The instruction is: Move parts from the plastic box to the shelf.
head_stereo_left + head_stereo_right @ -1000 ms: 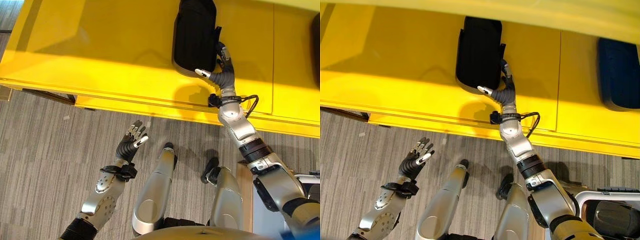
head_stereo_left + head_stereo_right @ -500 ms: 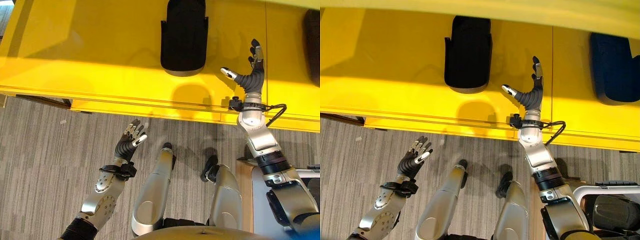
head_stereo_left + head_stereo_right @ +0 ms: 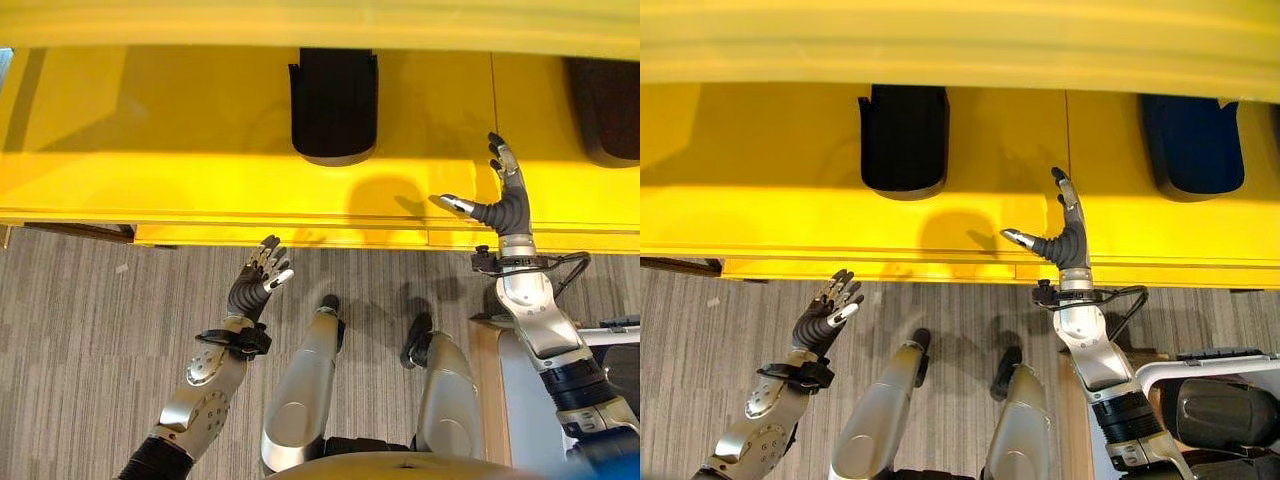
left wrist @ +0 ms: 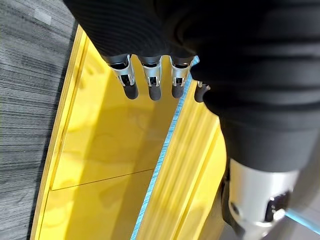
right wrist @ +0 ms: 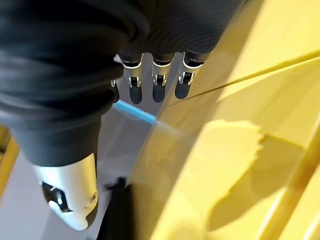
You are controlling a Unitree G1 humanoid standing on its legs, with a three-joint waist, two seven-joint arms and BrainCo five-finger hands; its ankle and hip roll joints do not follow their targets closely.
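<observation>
A black part [image 3: 334, 103] is lying on the yellow shelf [image 3: 180, 120] beside the empty, open-fingered right hand [image 3: 497, 205], the left hand [image 3: 254, 285] is hanging open lower down, and another part is waiting in the edge-cropped plastic box [image 3: 1215, 410], partly cut off.
</observation>
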